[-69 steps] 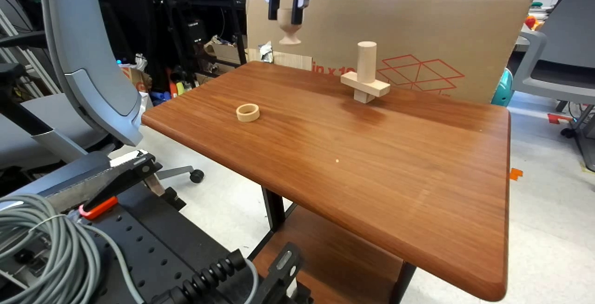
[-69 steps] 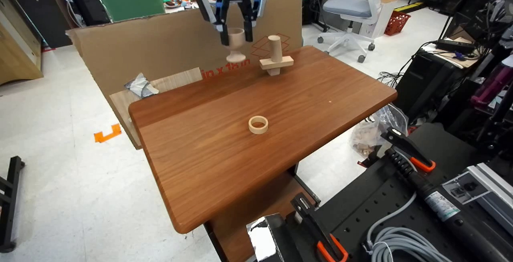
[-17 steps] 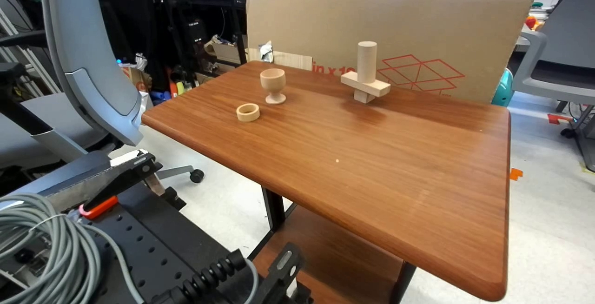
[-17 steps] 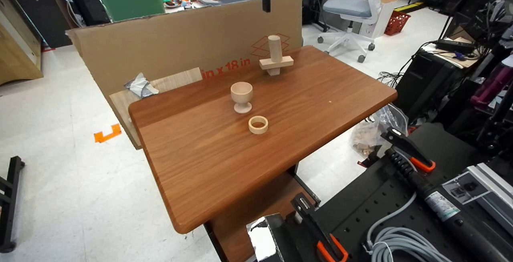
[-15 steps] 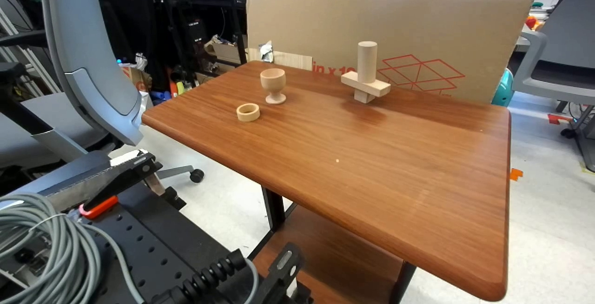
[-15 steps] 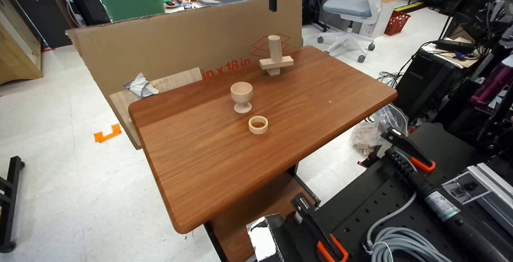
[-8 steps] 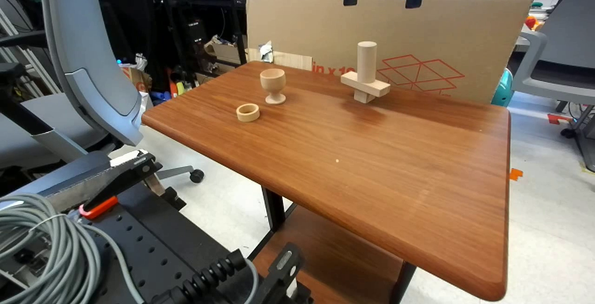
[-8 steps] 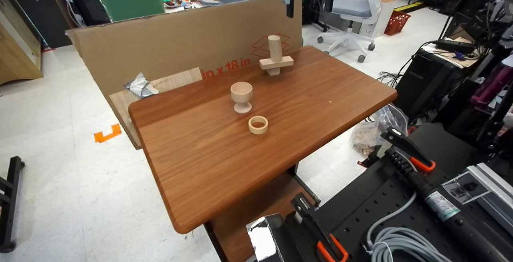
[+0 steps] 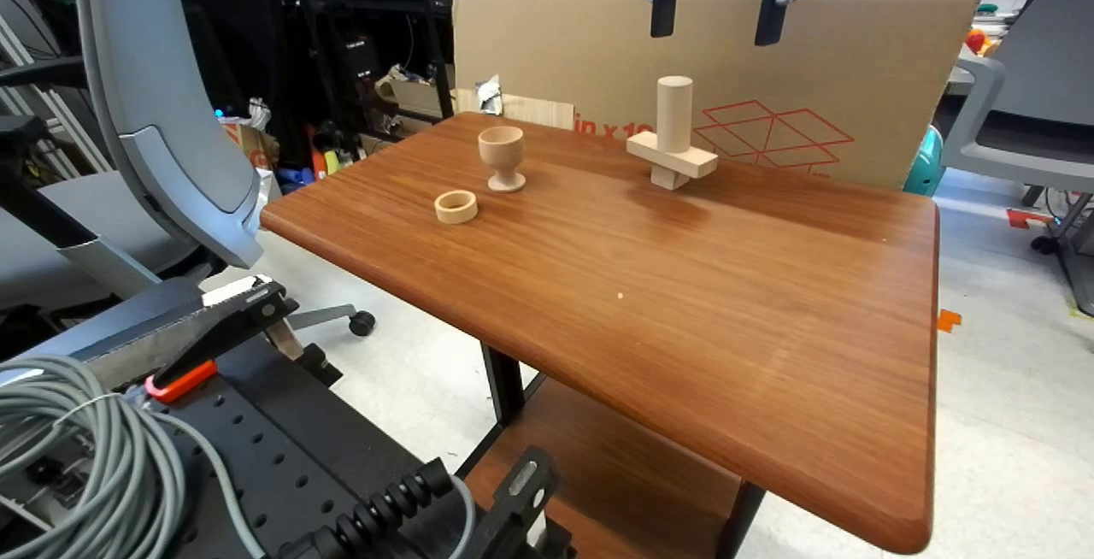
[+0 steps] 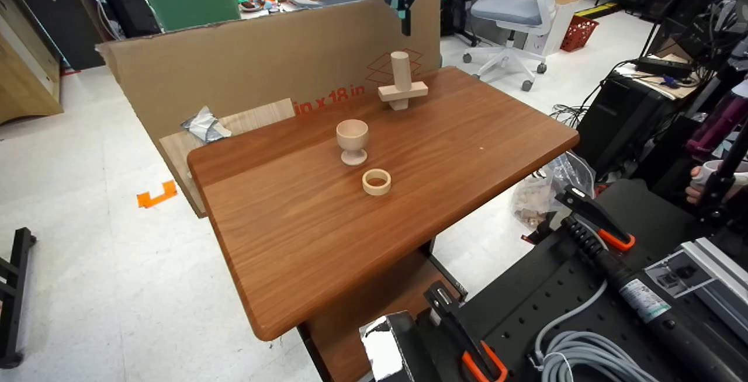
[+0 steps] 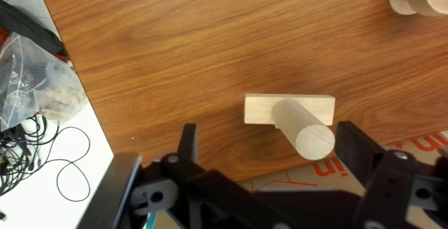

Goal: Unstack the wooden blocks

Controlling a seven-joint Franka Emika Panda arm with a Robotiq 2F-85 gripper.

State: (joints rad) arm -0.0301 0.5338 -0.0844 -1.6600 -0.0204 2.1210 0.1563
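Observation:
The wooden blocks stand stacked at the table's back edge in both exterior views. An upright cylinder (image 9: pixel 674 114) rests on a flat block (image 9: pixel 647 149), which lies across a small base block (image 9: pixel 669 179). A wooden cup (image 10: pixel 352 136) and a wooden ring (image 10: pixel 376 182) sit apart on the table, close to each other. My gripper (image 9: pixel 716 36) hangs above the stack, its fingers spread wide and holding nothing. In the wrist view the cylinder's top (image 11: pixel 315 142) appears between the fingers, nearer the right-hand finger (image 11: pixel 357 148); the base block is mostly hidden there.
A cardboard sheet (image 9: pixel 581 46) stands upright along the back of the brown table (image 9: pixel 684 303), close behind the stack. Clamps and a cable coil (image 9: pixel 94 439) lie on a black platform in front. A chair (image 9: pixel 171 97) stands beside the table.
The cup, held in the air several seconds ago, now stands on the table behind the ring, released. Over the last second my gripper has come down above the stack, fingers spread.

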